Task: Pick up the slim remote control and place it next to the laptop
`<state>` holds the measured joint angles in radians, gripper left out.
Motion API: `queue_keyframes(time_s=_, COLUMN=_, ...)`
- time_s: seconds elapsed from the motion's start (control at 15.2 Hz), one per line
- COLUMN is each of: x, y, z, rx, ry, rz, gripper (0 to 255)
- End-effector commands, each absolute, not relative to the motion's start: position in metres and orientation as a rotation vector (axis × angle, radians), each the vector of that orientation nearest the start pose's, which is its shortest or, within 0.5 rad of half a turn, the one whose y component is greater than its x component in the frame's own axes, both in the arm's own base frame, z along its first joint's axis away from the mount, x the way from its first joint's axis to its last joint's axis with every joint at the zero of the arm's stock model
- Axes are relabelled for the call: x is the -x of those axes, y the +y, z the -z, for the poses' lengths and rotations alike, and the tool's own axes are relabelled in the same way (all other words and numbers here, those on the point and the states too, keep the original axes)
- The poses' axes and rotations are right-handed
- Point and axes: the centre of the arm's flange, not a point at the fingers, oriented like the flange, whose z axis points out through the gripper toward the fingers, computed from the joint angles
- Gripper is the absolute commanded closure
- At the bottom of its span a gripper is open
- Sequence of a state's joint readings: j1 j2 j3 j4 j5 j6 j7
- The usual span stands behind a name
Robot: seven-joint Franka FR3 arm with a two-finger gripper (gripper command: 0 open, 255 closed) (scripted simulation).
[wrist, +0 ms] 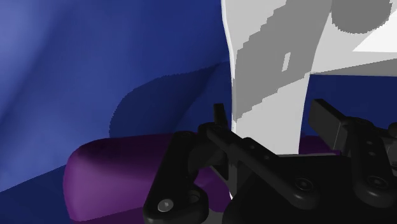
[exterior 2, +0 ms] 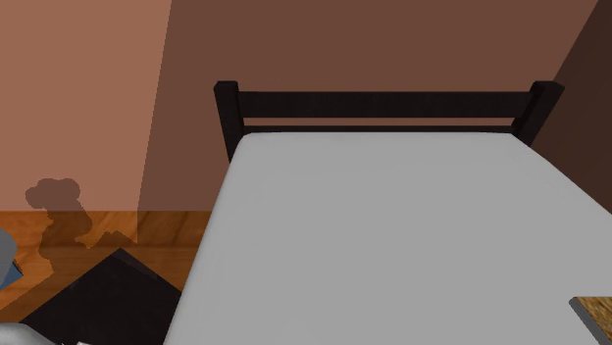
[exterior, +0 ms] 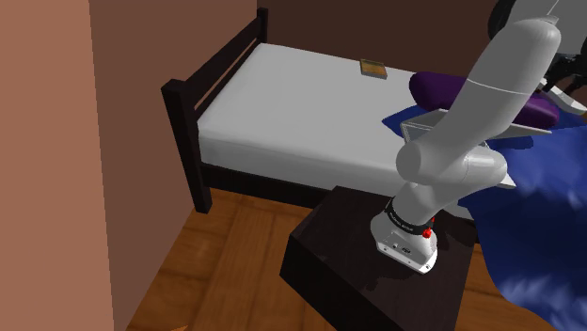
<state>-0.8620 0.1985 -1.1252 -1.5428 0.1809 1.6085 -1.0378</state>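
The black gripper [wrist: 273, 121] [exterior: 567, 73] hangs at the end of the white arm [exterior: 499, 103], low over the bedding; whether it is spread, pressed together or pinching something cannot be told. Directly ahead of the gripper, in line with its middle, stands a white strip [wrist: 251, 57] [exterior: 567, 102] partly shaded grey. Whether this strip is the slim remote control or a part of the laptop cannot be told, and whether the gripper touches it cannot be told either. Just behind the strip and to one side of the gripper lies a purple pillow [wrist: 114, 172] [exterior: 442, 89]. Around and beyond the gripper spreads a blue blanket [wrist: 95, 63] [exterior: 546, 216]. Near the gripper, past the pillow and largely hidden by the arm, a grey laptop [exterior: 428, 122] sits on the blanket. Well apart from the gripper, a small flat brown rectangle [exterior: 373, 69] [exterior 2: 596, 312] lies on the bare white mattress [exterior: 301, 94] [exterior 2: 392, 245]. Farther still stand the dark bed frame [exterior: 183, 132] [exterior 2: 378, 103], the dark stand [exterior: 357, 263] [exterior 2: 108, 294] at the arm's base, and the wooden floor [exterior: 226, 254] [exterior 2: 108, 225].
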Motion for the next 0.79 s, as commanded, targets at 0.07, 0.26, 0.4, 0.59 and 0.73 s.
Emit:
queue_keyframes(time_s=0.07, x=0.173, y=-0.561, z=-0.571, rx=2.776, ry=1.430, rz=0.001, gripper=255)
queue_keyframes(time_s=0.26, x=0.173, y=-0.561, z=-0.556, rx=2.776, ry=1.430, rz=0.001, gripper=255)
queue_keyframes(time_s=0.4, x=0.173, y=-0.561, z=-0.545, rx=2.776, ry=1.430, rz=0.001, gripper=255)
queue_keyframes(time_s=0.59, x=0.173, y=-0.561, z=-0.529, rx=2.776, ry=1.430, rz=0.001, gripper=255)
queue_keyframes(time_s=0.73, x=0.173, y=-0.561, z=-0.519, rx=2.776, ry=1.430, rz=0.001, gripper=255)
